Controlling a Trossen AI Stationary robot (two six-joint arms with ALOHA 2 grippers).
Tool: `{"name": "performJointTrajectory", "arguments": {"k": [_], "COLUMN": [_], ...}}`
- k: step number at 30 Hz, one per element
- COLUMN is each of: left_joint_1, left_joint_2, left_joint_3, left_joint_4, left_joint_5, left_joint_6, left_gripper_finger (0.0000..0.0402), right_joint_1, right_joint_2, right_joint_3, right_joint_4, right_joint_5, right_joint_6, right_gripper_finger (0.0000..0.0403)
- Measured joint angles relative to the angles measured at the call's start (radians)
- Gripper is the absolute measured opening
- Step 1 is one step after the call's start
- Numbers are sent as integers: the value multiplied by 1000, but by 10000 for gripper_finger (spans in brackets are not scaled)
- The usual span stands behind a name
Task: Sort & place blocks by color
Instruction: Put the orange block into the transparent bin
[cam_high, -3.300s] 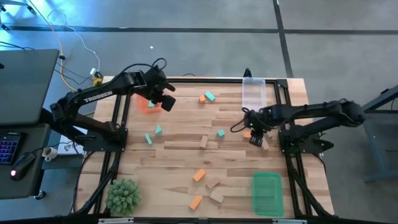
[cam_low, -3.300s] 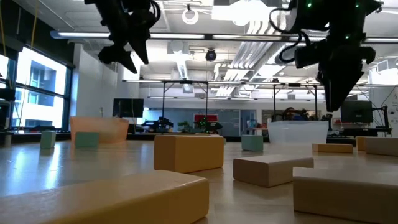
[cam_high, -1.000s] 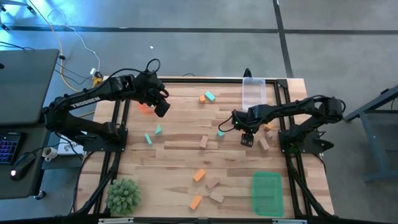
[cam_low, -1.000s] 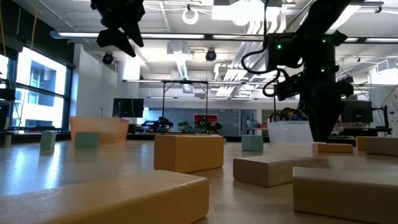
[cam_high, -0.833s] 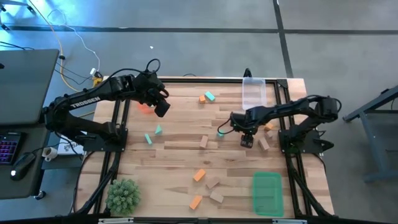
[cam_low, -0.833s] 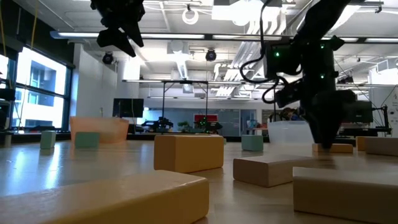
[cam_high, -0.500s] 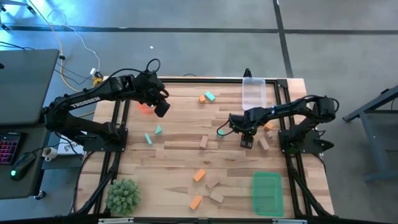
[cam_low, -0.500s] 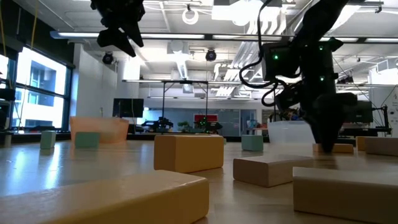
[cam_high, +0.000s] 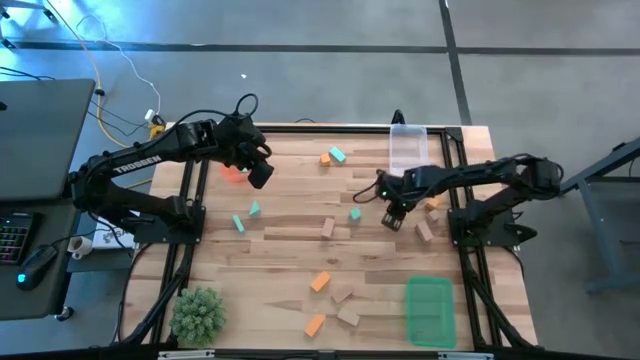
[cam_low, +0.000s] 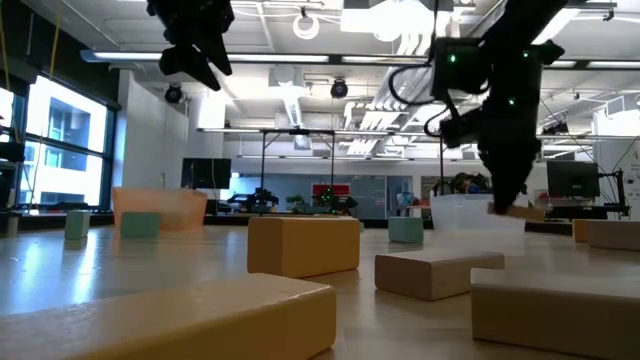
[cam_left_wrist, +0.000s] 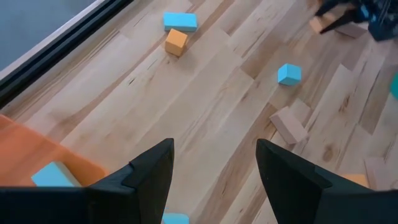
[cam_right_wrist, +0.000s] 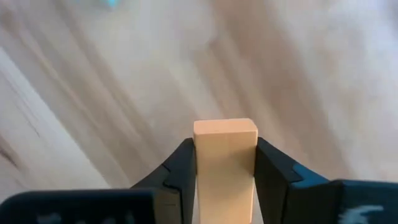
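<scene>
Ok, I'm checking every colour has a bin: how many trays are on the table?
3. The orange tray sits upper left in the high view, partly under the left arm; the clear tray upper right; the green tray lower right. No others show.

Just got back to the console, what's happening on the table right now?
The right pincer is shut on an orange block, lifted clear of the wooden table near the clear plastic tray. The left pincer hangs open above the orange plastic tray. Other blocks lie scattered, unsorted.
</scene>
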Motion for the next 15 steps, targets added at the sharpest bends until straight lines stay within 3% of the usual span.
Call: {"name": "performJointTrajectory", "arguments": {"k": [8, 15], "left_joint_1": [0, 0], "left_joint_2": [4, 4], "left_joint_3": [0, 0], "left_joint_4": [1, 1], "left_joint_5": [0, 0], "left_joint_6": [-16, -36], "left_gripper_finger": [215, 215], "right_joint_1": [-127, -285], "right_joint_2": [-145, -196], "right_joint_3": [2, 3], "right_joint_4": [160, 320], "right_joint_5": [140, 263], "right_joint_6": [27, -13], "right_gripper_finger": [97, 97]}}
